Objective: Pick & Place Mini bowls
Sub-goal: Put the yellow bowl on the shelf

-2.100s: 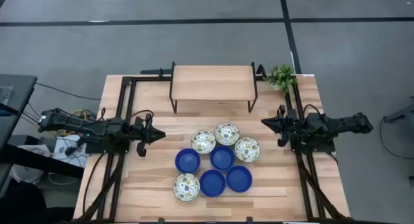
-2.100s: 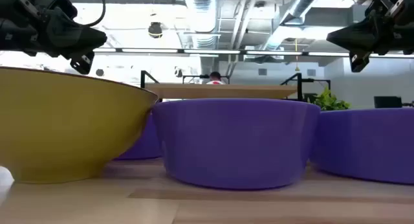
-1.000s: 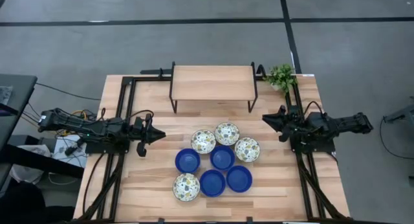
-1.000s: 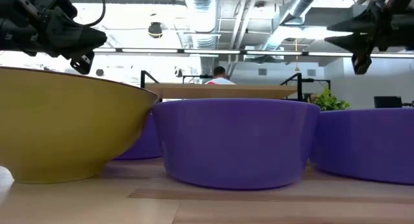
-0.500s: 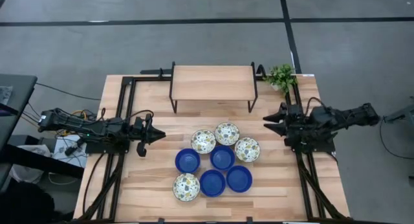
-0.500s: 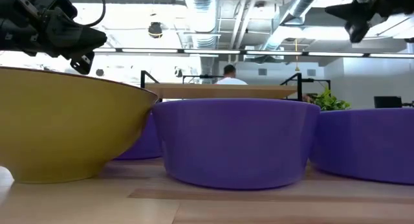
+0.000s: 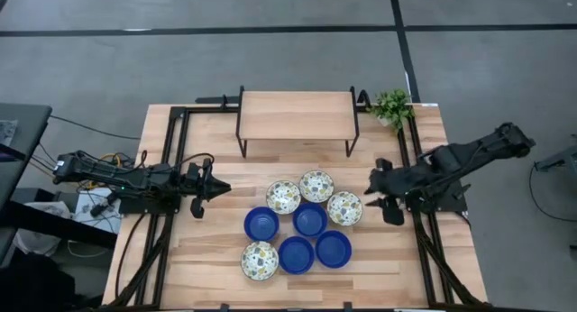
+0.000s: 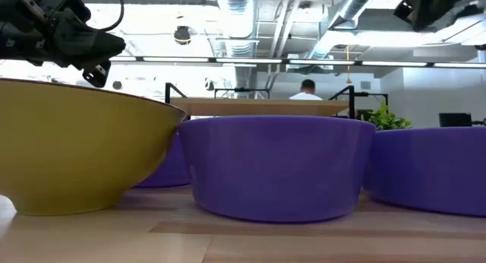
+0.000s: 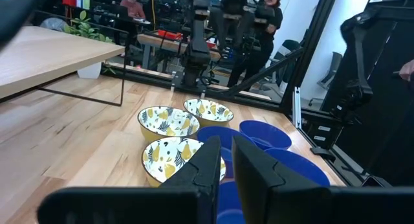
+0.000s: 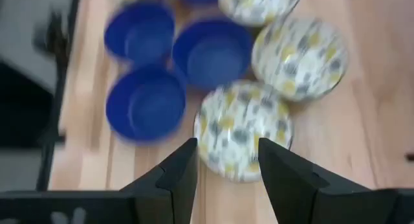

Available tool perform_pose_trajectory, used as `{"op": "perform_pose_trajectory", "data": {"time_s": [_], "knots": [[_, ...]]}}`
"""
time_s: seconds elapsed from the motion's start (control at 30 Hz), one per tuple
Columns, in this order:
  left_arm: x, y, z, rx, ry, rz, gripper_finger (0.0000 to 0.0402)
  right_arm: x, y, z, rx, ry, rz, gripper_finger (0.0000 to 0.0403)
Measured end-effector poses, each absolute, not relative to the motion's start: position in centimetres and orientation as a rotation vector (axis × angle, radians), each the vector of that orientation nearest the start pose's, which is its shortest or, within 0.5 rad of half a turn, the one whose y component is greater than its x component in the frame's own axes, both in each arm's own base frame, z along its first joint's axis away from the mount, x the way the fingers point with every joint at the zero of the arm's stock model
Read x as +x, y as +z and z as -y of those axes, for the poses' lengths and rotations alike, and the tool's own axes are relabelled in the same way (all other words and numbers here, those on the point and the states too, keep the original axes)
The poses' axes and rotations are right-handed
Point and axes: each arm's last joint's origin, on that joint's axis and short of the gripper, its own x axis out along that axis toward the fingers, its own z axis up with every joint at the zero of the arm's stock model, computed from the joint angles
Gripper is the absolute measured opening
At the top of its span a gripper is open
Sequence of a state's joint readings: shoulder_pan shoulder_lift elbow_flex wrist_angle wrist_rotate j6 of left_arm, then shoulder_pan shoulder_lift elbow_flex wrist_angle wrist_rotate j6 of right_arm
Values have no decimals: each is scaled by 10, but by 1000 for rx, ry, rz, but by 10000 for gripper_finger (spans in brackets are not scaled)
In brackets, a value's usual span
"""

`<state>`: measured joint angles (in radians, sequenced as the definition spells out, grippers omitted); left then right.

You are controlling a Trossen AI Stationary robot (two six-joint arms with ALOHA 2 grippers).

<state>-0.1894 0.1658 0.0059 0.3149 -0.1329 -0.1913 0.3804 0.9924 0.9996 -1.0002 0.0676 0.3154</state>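
Note:
Several mini bowls sit in a cluster on their bases mid-table: cobalt blue ones (image 7: pixel 310 220) and white floral ones (image 7: pixel 316 185). My right gripper (image 7: pixel 377 197) hangs open, tilted downward, just right of the rightmost floral bowl (image 7: pixel 344 207). In its wrist view that bowl (image 10: pixel 244 128) lies below and beyond the open fingers (image 10: pixel 226 153), untouched. My left gripper (image 7: pixel 215 188) waits shut at the table's left, pointing level toward the bowls (image 9: pixel 169 122), clear of them. The low view shows a yellowish bowl wall (image 8: pixel 76 149) and a blue bowl (image 8: pixel 277 164) up close.
A wooden shelf on black legs (image 7: pixel 296 114) stands at the far middle, with a small green plant (image 7: pixel 393 106) at the far right corner. Black frame rails (image 7: pixel 171 168) run along both table sides. Bare wood lies near the front edge (image 7: pixel 397 276). A person (image 8: pixel 307 88) shows beyond the table.
My right gripper has left its level pose at the table's right, tipped its fingers downward and swung toward the rightmost floral bowl. In the low view it has shifted almost out of the top of the picture. The bowls have kept still.

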Motion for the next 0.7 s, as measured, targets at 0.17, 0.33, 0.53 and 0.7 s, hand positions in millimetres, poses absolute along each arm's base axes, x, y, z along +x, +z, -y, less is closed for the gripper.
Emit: {"op": "perform_pose_trajectory", "data": {"time_s": [0.17,0.33,0.53,0.7], "knots": [[105,182,16,-216,-71,147,39,181,286,-77,-59,253,-1165,144],[105,182,16,-216,-71,147,39,200,262,-88,-212,332,-1269,138],[105,182,16,-216,-71,147,39,221,230,-98,-314,434,-1394,133],[105,182,16,-216,-71,148,39,233,206,-105,-362,506,-1474,133]]}}
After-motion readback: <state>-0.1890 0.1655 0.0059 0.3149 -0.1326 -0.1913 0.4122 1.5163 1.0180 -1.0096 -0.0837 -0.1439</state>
